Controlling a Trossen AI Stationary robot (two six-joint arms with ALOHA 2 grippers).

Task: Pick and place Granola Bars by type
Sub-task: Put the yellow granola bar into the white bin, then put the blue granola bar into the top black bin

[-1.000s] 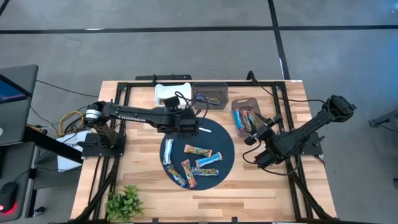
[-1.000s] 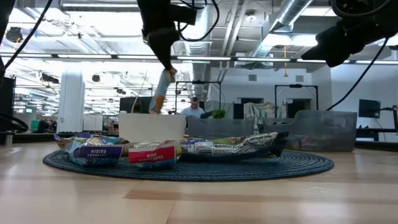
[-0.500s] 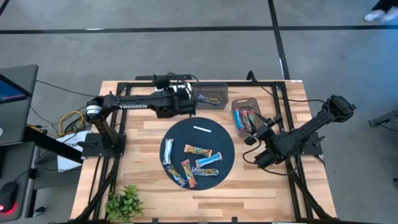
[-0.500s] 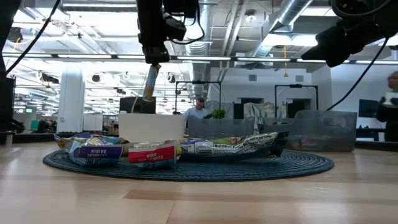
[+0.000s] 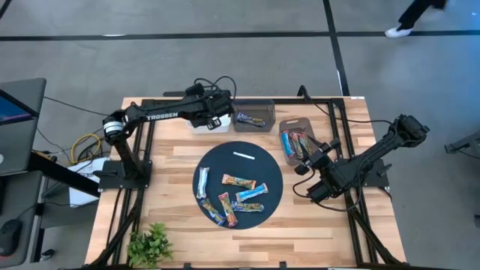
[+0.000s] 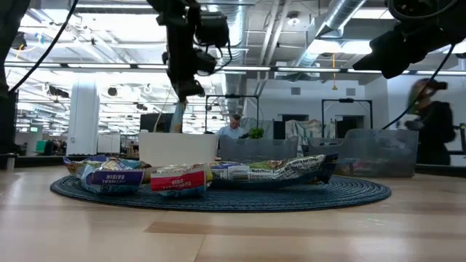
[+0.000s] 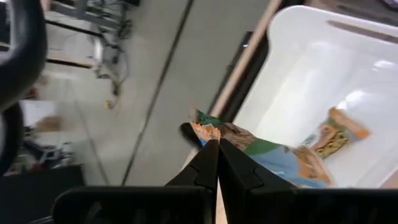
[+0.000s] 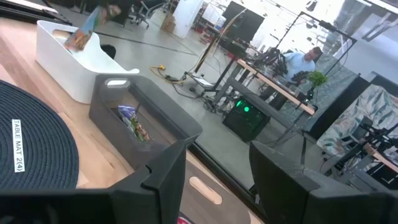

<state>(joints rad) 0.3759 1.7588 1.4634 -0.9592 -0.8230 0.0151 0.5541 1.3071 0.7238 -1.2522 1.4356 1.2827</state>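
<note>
My left gripper (image 5: 218,120) is at the table's far side, above the white bin (image 5: 196,125), and is shut on a green, blue and orange granola bar (image 7: 273,158). One more bar (image 7: 334,132) lies on the bin's floor. In the low view the held bar (image 6: 177,116) hangs above the bin (image 6: 178,149). Several bars (image 5: 238,181) lie flat on the round dark mat (image 5: 262,169), beside a thin white strip (image 5: 244,156). My right gripper (image 5: 310,160) waits open at the mat's right, its fingers around nothing. My left gripper pinches one crimped end of the bar (image 7: 202,127) between its two shut fingertips (image 7: 214,155). The fingers slant down from above. The bar hangs below them, tilted, lifted clear over the white bin.
A dark grey bin (image 5: 253,116) with one bar stands to the right of the white bin. A grey tray (image 5: 296,139) at the far right holds red and blue bars. A small plant (image 5: 148,244) sits at the near left corner. A person (image 6: 433,124) walks beyond the table.
My left gripper has swung from over the mat's far edge toward the table's far edge and a little left. It now stands above the white bin. It has stayed shut on the bar, which has gone with it, hanging clear.
</note>
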